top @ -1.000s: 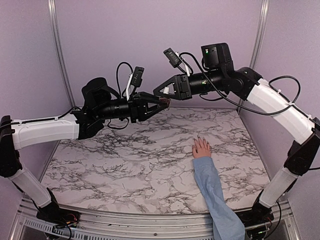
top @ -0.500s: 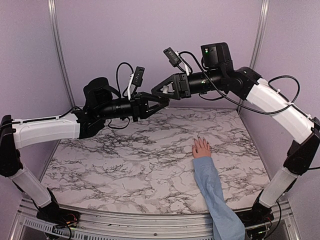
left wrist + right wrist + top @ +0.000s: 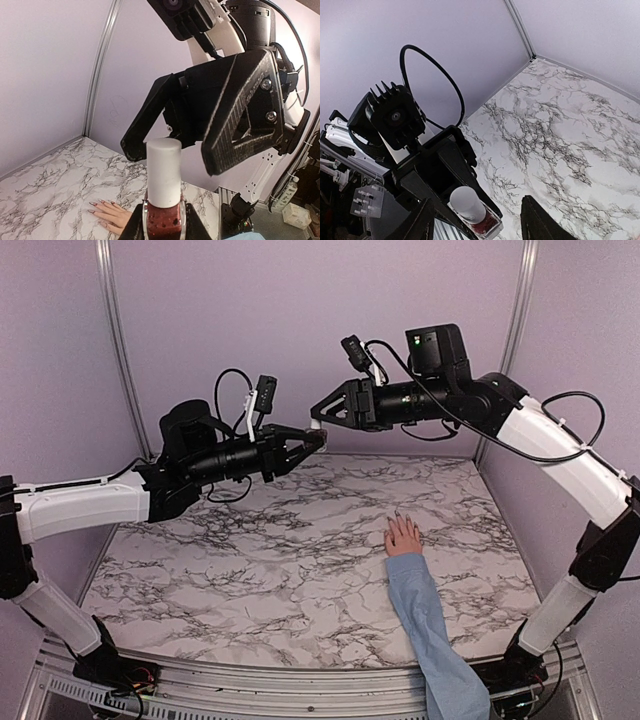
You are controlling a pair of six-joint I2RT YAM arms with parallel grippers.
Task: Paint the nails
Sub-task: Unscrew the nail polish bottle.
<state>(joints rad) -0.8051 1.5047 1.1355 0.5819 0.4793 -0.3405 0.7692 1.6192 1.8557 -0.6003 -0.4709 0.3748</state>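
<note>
A nail polish bottle (image 3: 163,223) of dark red glitter polish with a tall white cap (image 3: 163,167) stands upright in my left gripper (image 3: 312,439), which is shut on its glass body high above the table. My right gripper (image 3: 318,417) hangs open just beyond the cap, its two black fingers (image 3: 240,112) spread either side without touching it. From the right wrist the cap (image 3: 468,203) shows between the open fingers (image 3: 539,222). The pinkish hand (image 3: 403,536) in a light-blue sleeve (image 3: 425,620) lies flat on the table, its pointed nails (image 3: 93,203) facing the back wall.
The marble tabletop (image 3: 250,560) has lilac walls at the back and both sides, with metal corner posts (image 3: 118,340). The sleeved forearm runs from the near right edge toward the middle. Both arms meet in the air over the far centre.
My right gripper has opened, let go of the bottle and drawn back up and to the right. My left gripper has shut on the bottle and tilted slightly upward.
</note>
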